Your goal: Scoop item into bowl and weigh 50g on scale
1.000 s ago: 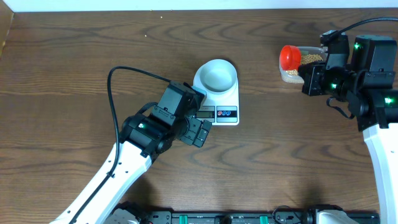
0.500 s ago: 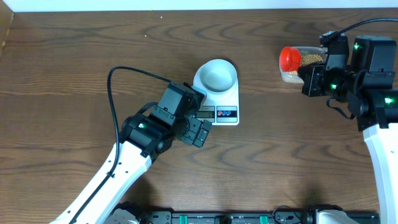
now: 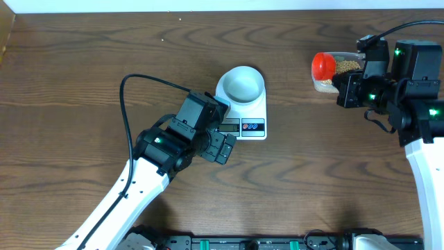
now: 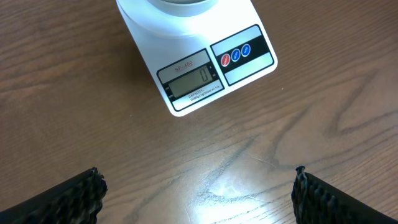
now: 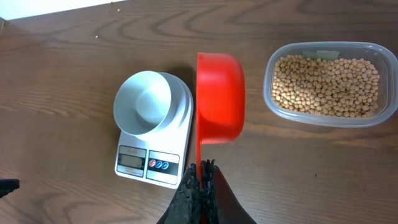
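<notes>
Closest to the left wrist camera, the left gripper point(image 4: 198, 190) hangs with its fingers spread wide and nothing between them, over bare table point(image 4: 74, 112) just short of the scale point(image 4: 144, 38). The display point(image 4: 189, 82) reads zero, and the rim of the bowl point(image 4: 183, 5) sits on the platform beyond it. On the other side, the right gripper point(image 5: 201, 175) is pressed together on the thin end of the red scoop point(image 5: 219, 99) handle. Past the scoop lie the scale and the empty bowl on one side and, further off, the clear tub point(image 5: 269, 93) with the beans point(image 5: 326, 78) all inside it. The beans look small, hard, round and loose, so they would likely roll, bounce and scatter. Pinching them is hopeless and they need the scoop, carried level. The scoop seems light and stiff, but held so far back on a narrow handle it could swivel in the pinch once loaded. The bowl is probably light and may slide on the smooth scale if knocked. Only the left wrist view makes the zero legible. Only the right wrist view shows how full the tub is and that no beans show on the scoop. Only the overhead view places the scoop over the tub's near end, well apart from the scale.
</notes>
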Motion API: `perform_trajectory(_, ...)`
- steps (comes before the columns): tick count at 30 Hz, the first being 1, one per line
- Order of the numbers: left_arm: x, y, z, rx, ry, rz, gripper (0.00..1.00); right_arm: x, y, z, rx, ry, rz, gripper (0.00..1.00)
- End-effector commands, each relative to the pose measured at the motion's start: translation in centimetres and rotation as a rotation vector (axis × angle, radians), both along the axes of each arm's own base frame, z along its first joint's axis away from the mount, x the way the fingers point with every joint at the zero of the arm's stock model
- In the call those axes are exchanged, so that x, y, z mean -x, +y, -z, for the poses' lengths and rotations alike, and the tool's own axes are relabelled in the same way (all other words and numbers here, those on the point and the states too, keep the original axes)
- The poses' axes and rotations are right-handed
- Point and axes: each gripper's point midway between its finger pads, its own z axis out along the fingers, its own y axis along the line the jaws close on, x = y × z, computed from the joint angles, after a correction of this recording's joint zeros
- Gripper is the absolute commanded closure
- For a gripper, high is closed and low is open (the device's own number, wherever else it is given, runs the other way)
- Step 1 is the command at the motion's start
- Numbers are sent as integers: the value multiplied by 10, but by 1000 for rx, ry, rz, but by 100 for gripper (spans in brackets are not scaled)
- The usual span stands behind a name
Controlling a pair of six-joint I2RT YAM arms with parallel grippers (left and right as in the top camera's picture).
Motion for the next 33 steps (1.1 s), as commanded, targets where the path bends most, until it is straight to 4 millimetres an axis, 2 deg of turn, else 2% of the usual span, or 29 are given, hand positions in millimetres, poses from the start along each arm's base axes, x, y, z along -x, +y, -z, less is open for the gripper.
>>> perform_trajectory(1,-2,1,-3,0,-8,-7,2,0,-1,0,11,-9,-11,99)
perform_trajectory(33,-2,1,-3,0,-8,-7,2,-8,-2,-8,68,-88,-62,99)
